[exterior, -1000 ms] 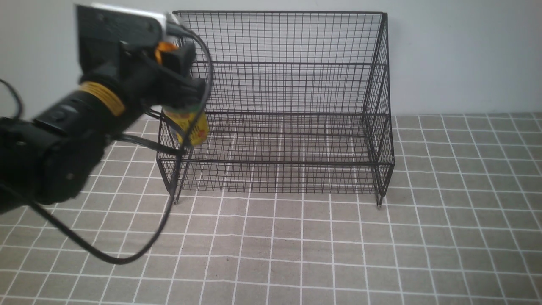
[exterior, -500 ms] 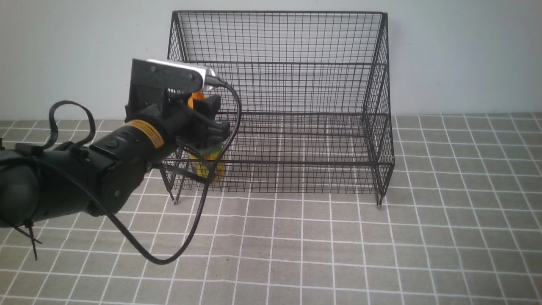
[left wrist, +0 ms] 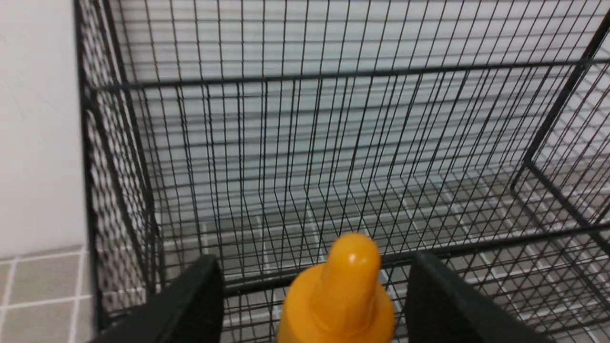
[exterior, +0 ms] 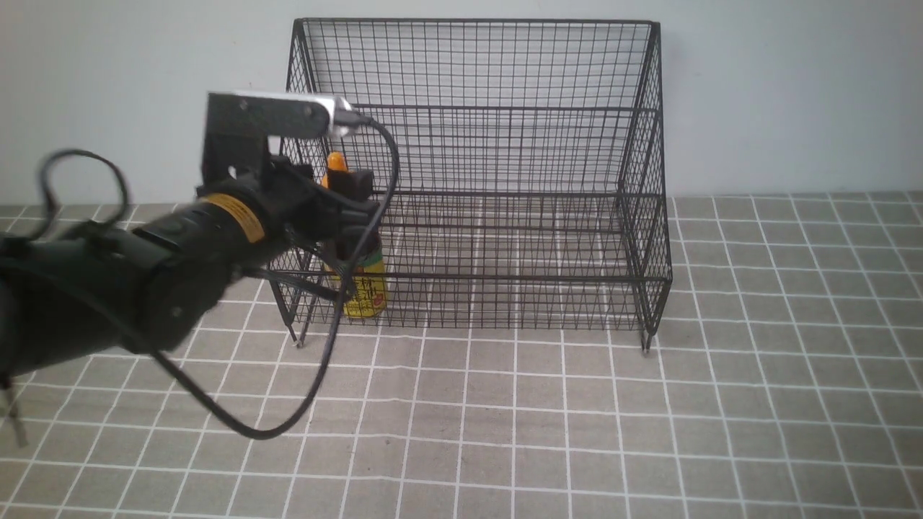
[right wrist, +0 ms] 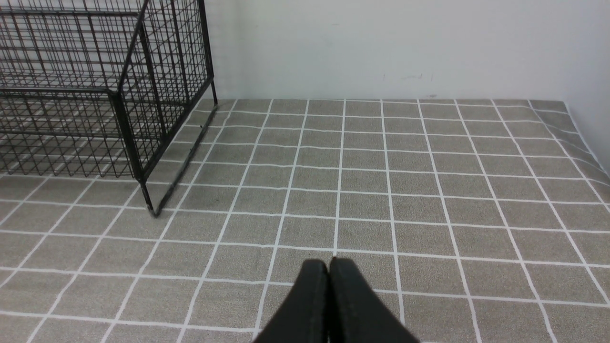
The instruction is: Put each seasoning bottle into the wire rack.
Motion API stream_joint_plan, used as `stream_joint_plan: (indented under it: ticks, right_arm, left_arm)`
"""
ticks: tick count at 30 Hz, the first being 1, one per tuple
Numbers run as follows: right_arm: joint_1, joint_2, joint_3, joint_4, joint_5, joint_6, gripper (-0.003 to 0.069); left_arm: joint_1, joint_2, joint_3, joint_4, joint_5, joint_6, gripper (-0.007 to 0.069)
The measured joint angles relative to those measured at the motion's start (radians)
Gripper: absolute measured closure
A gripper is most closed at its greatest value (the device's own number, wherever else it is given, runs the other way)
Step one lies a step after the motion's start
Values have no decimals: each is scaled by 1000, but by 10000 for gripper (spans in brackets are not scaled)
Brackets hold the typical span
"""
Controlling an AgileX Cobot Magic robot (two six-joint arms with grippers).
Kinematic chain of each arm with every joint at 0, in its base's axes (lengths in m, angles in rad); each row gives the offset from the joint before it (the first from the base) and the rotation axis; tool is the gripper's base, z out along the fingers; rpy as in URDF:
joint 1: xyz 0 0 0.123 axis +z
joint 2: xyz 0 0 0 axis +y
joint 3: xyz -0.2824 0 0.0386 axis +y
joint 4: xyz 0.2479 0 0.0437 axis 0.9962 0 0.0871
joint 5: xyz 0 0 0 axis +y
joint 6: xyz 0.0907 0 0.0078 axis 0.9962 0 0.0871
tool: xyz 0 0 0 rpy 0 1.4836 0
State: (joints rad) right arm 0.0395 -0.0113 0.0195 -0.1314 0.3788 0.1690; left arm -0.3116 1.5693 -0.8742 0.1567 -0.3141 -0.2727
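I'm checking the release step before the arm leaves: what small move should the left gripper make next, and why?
Probably a gentle, straight retreat from the seasoning bottle. The left gripper stands open, with gaps on both sides of the orange cap, and the bottle looks upright inside the wire rack, at its left end.

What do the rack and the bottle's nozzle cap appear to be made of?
The rack looks like metal wire with a black coating, judging by its thin, even, dark mesh. The nozzle cap is probably smooth orange plastic, given its uniform colour and soft sheen.
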Motion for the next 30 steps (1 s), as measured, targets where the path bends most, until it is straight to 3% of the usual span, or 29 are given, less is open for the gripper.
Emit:
stream_joint_plan:
  ticks: [5,11,13,17,22,30]
  right_arm:
    - [0,0,0,0,0,0,673]
    - [0,0,0,0,0,0,673]
    - [0,0,0,0,0,0,673]
    - [0,0,0,0,0,0,673]
    - [0,0,0,0,0,0,673]
    - [0,0,0,0,0,0,673]
  left_arm:
    - [0,-168,0,-1,193,65,239]
    - [0,-389,0,-4,560,73,539]
    - [0,-451,0,-6,650,69,589]
    - [0,-611,0,-11,793,65,631]
    - [0,-808,0,-11,915,66,631]
    - [0,-1002,0,-12,1000,66,631]
